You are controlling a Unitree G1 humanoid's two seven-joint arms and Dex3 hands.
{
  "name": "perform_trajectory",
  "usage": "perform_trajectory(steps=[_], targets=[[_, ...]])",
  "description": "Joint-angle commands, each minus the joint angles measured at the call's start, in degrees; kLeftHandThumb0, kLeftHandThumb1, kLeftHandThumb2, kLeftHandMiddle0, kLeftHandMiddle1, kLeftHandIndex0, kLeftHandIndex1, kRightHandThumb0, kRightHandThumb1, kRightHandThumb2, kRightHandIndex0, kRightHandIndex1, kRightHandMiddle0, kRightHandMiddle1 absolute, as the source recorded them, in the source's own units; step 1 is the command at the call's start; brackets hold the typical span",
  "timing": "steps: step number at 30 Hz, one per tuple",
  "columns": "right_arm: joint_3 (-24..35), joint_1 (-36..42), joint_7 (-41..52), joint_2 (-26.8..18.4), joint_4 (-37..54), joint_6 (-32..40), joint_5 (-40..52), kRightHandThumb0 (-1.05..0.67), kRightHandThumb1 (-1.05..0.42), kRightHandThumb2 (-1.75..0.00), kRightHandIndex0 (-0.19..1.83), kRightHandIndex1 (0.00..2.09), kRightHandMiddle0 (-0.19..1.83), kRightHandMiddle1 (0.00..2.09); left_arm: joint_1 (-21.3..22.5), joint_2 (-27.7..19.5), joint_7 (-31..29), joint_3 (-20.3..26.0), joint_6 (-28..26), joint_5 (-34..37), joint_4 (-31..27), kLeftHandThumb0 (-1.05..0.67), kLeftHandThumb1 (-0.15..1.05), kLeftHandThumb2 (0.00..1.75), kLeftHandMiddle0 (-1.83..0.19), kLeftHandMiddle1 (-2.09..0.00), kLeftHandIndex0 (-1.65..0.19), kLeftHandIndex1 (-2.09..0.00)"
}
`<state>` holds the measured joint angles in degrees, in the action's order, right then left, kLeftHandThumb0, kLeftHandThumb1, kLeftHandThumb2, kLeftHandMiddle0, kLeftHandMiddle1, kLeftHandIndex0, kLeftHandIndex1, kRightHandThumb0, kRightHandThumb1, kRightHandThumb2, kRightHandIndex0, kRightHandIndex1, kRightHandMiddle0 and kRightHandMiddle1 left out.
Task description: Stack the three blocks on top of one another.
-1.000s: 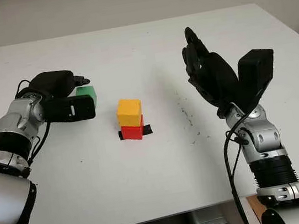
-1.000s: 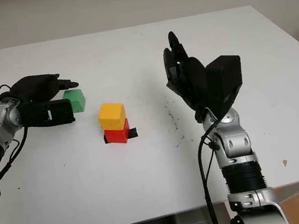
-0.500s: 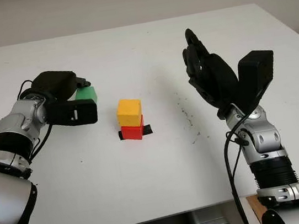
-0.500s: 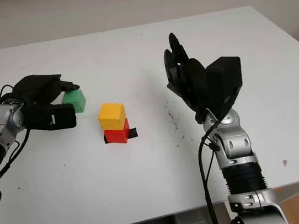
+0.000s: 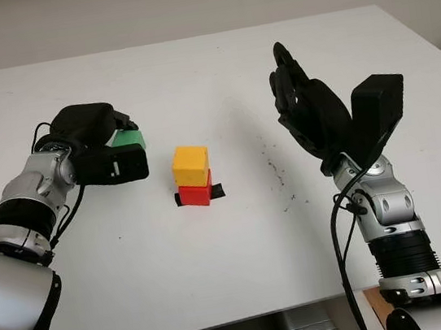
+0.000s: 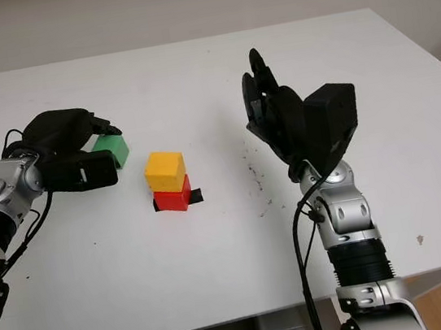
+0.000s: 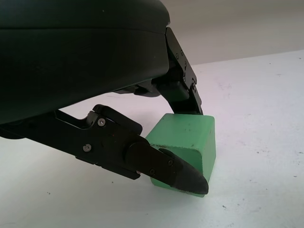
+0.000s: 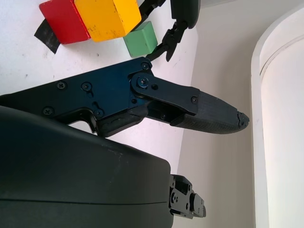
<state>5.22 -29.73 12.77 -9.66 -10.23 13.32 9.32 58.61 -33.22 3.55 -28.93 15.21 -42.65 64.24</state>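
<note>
- So the left hand (image 5: 107, 144) is closing on the green block (image 7: 185, 142), toward the worktop's (image 5: 219, 272) left edge.
- Yellow block (image 5: 190, 165) sits on red block (image 5: 196, 194) mid-worktop.
- Right hand (image 5: 303, 108) is raised, holding nothing.

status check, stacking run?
Left hand closing on green block, still on table. Right hand open, raised right of stack. Yellow block sits on red block. Path unobstructed.
</note>
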Motion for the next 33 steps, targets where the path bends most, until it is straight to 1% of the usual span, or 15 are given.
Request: perform_trajectory(steps=[1,5,9,11,15,19,23,26,27,29,31,33], targets=[[0.32,-0.64,0.15,-0.67,0.97,-0.01,0.13,-0.75,-1.05,-0.73,-0.19,0.0,-0.19,0.0,-1.04,0.05,0.51,-0.61,0.13,-0.58,0.17,-0.46,1.0,0.05,-0.41,-0.06,-0.6,-0.82],[0.28,-0.78,0.39,-0.8,0.89,0.18,0.14,-0.75,-1.05,-0.74,-0.19,0.0,-0.19,0.0,-1.15,-0.57,-0.22,-0.84,0.03,-1.11,-0.31,-0.43,0.98,0.05,-0.41,-0.06,-0.59,-0.85],[0.37,-0.91,0.23,-0.52,0.24,-0.2,0.11,-0.75,-1.05,-0.73,-0.19,0.0,-0.19,0.0,-1.45,-1.47,-0.65,-0.8,0.1,-1.49,-1.61,-0.44,0.99,0.05,-0.4,-0.05,-0.51,-0.99],[0.36,-0.97,0.35,-0.46,-0.2,-0.69,0.1,-0.75,-1.05,-0.72,-0.19,0.0,-0.19,0.0,-1.64,-2.13,-1.61,-0.25,-0.09,-1.14,-3.16,-0.44,0.99,0.05,-0.4,-0.05,-0.49,-1.02],[0.1,-1.14,0.52,-0.55,-0.58,-1.05,-0.16,-0.75,-1.05,-0.73,-0.19,0.0,-0.19,0.0,-2.13,-3.15,-3.09,0.72,-0.83,-0.5,-6.05,-0.43,1.0,0.06,-0.39,-0.05,-0.49,-1.01],[0.11,-1.26,0.52,-0.42,-0.76,-0.91,-0.1,-0.76,-1.05,-0.74,-0.19,0.0,-0.19,0.0,-2.78,-4.56,-4.5,1.68,-2.07,-0.14,-9.67,-0.42,0.99,0.05,-0.42,-0.06,-0.53,-0.98],[0.1,-1.18,0.6,-0.24,-0.74,-1.24,0.02,-0.75,-1.05,-0.73,-0.19,0.0,-0.19,0.0,-3.93,-5.84,-6.63,3.49,-3.36,1.18,-13.54,-0.41,0.99,0.05,-0.41,-0.05,-0.52,-0.97],[0.14,-1.15,0.43,-0.16,-0.61,-0.89,0.09,-0.75,-1.05,-0.73,-0.19,0.0,-0.19,0.0,-5.45,-6.15,-7.13,6.61,-3.17,4.35,-16.34,-0.41,0.99,0.05,-0.42,-0.05,-0.53,-1.01],[0.15,-1.1,0.42,-0.15,-0.51,-0.75,0.13,-0.75,-1.05,-0.73,-0.19,0.0,-0.19,0.0,-6.01,-5.98,-8.1,8.17,-3.6,6.23,-17.37,-0.41,1.0,0.05,-0.42,-0.05,-0.51,-1.06],[0.22,-0.98,0.63,-0.19,-0.54,-0.92,0.28,-0.75,-1.05,-0.73,-0.19,0.0,-0.19,0.0,-7.34,-5.08,-10.57,12.71,-4.58,12.28,-19.48,-0.4,1.01,0.06,-0.4,-0.05,-0.47,-1.17],[0.24,-0.9,0.91,-0.23,-0.56,-0.92,0.42,-0.75,-1.05,-0.74,-0.19,0.0,-0.19,0.0,-8.65,-3.5,-12.51,18.02,-5.64,19.77,-21.15,-0.35,0.98,0.04,-0.45,-0.07,-0.52,-1.27],[0.23,-0.83,1.08,-0.24,-0.36,-0.74,0.51,-0.75,-1.05,-0.74,-0.19,0.0,-0.19,0.0,-9.56,-2.62,-13.82,20.8,-7.37,23.8,-22.82,-0.32,0.96,0.05,-0.47,-0.08,-0.52,-1.33]])
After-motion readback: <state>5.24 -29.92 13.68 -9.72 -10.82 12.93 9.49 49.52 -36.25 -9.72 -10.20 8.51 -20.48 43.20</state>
